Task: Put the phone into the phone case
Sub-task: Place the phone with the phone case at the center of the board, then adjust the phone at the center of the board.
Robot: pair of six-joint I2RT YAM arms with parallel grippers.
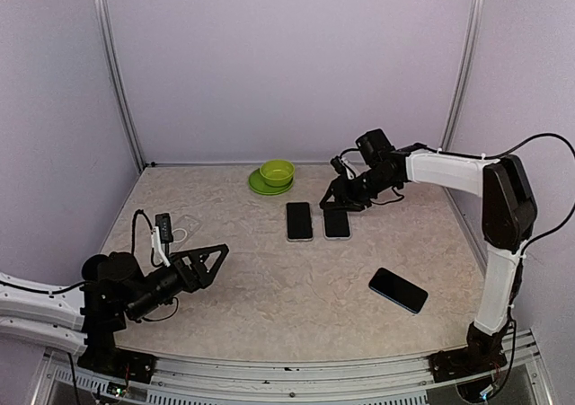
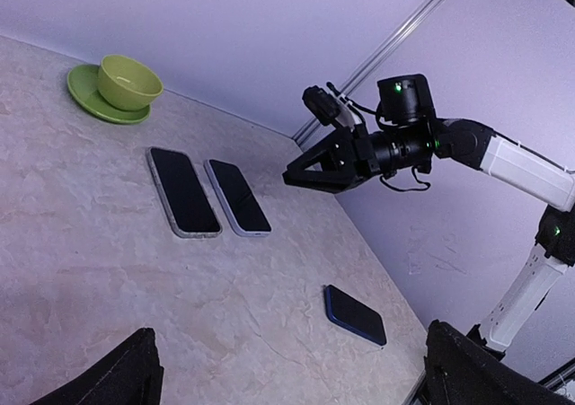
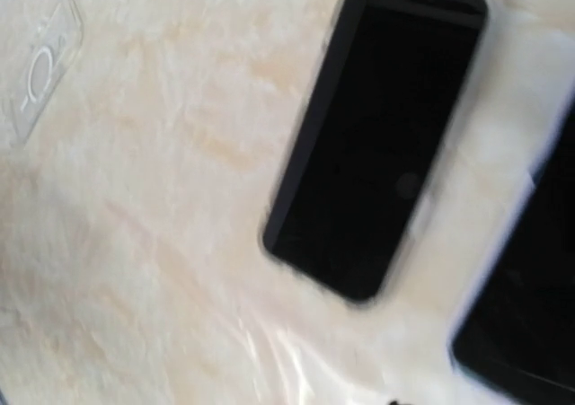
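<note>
In my judgement the step in hand is the reach for a phone, and nothing is picked up yet. The right gripper point(image 1: 336, 198) hovers just above the ends of two phones that lie flat, side by side, dark face up on the counter point(image 1: 269, 288). One phone point(image 1: 337, 223) is directly below and in front of it. The second phone point(image 1: 299, 221) is just beside that one, on the side toward the left arm. A third phone point(image 1: 398, 290) lies well apart, back toward the right arm's base.

I cannot tell how wide the right gripper stands, but nothing shows between its fingers. The clear phone case point(image 3: 40, 73) lies flat and empty, well apart from the right gripper and beyond both phones. The left gripper point(image 1: 218, 263) is spread fully wide and holds nothing.

The next move calls for lowering the right gripper over one phone and closing on its long edges. The phone is thin and lies flat, so the fingers must come very low. After that the phone has to go across to the case and be pressed in squarely. The left gripper can probably steady the case.
</note>
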